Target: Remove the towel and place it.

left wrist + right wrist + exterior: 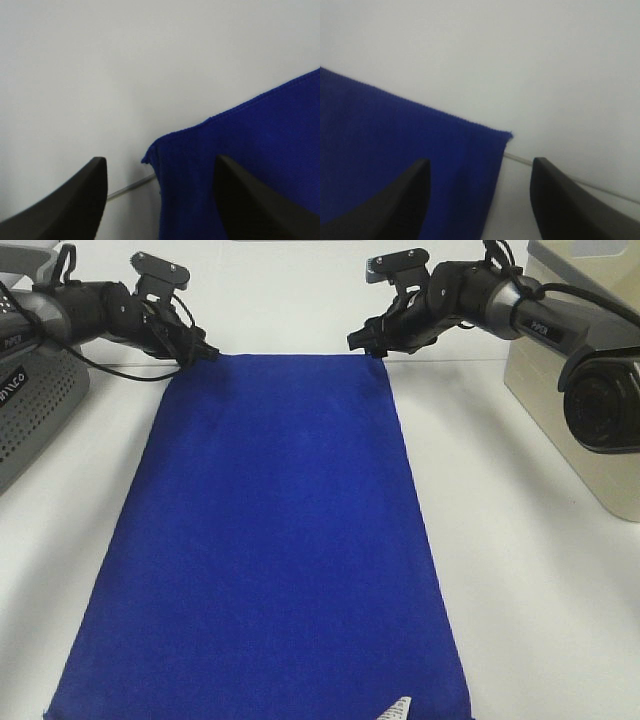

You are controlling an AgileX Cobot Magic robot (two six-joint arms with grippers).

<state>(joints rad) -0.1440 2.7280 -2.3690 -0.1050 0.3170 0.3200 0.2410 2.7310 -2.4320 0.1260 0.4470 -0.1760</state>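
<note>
The towel [280,540] is a deep blue cloth spread flat on the white table, its long side running from the far edge toward the camera. A small white label [395,708] shows at its near short edge. My left gripper [200,352] stands at the far left corner. In the left wrist view the gripper [160,161] is open, with the towel [260,140] corner lying loose between the fingers. My right gripper [366,343] stands at the far right corner. In the right wrist view it [480,161] is open too, over the towel [395,135] corner.
A grey perforated basket [30,410] stands at the left edge behind the left arm. A beige container [545,390] stands at the right behind the right arm. A thin seam [580,182] crosses the white table under the towel, just inside its far edge.
</note>
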